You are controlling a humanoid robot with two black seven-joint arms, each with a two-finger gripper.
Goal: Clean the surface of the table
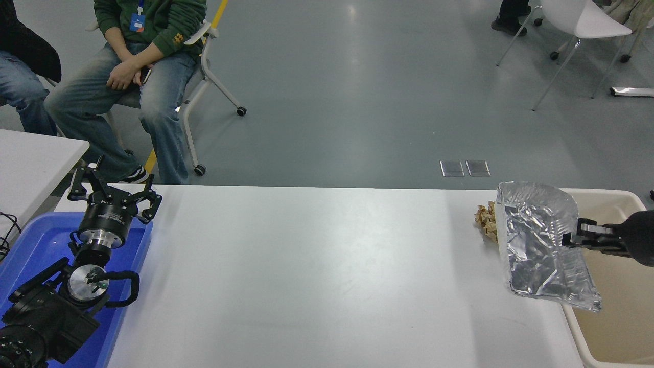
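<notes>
The table surface (317, 266) is a wide white tabletop. My right gripper (571, 239) comes in from the right edge, shut on the rim of a crumpled foil tray (536, 245). It holds the tray tilted in the air over the table's right edge and the beige bin (621, 327). A crumpled brown paper ball (485, 219) lies on the table at the far right, partly hidden behind the tray. My left gripper (113, 193) is parked at the lower left over a blue tray (36, 245), fingers spread open.
The corner of a smaller white table (30, 158) shows at the left. Two people sit on chairs beyond the far left of the table. A white chair (582, 25) stands at the top right.
</notes>
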